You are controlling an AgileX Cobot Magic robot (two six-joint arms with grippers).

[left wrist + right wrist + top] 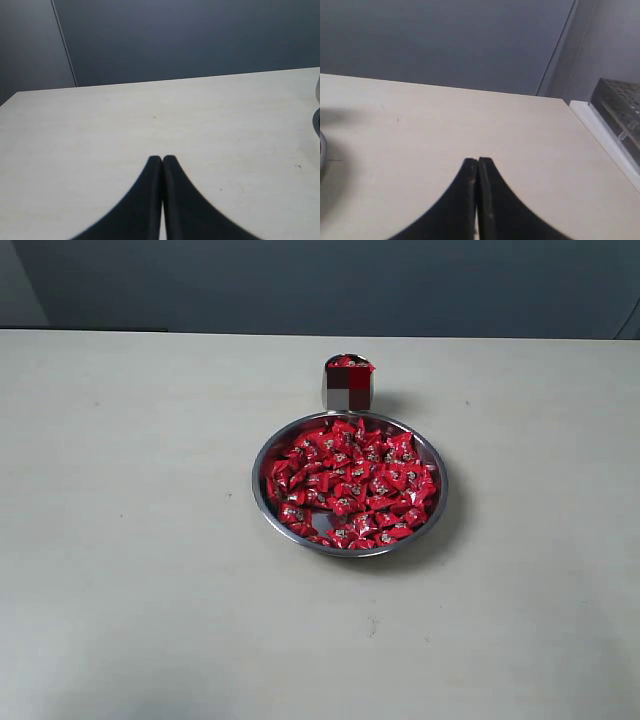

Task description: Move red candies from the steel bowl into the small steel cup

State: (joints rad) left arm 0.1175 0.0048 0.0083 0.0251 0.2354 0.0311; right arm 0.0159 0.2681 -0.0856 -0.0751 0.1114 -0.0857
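Observation:
A wide steel bowl [262,502] sits mid-table in the exterior view, heaped with glossy red candies [352,485]. Just behind it stands the small steel cup [347,390], with red candies [349,362] showing at its top. Neither arm appears in the exterior view. My left gripper [162,159] is shut, tips together over bare table, with nothing between them. My right gripper [478,161] is likewise shut and holds nothing. A sliver of the bowl rim [322,152] shows at the edge of the right wrist view, and another sliver of it [316,122] in the left wrist view.
The pale table [130,540] stretches wide on both sides of the bowl. A dark wall runs behind its far edge. A dark perforated rack [620,112] sits off the table's side in the right wrist view.

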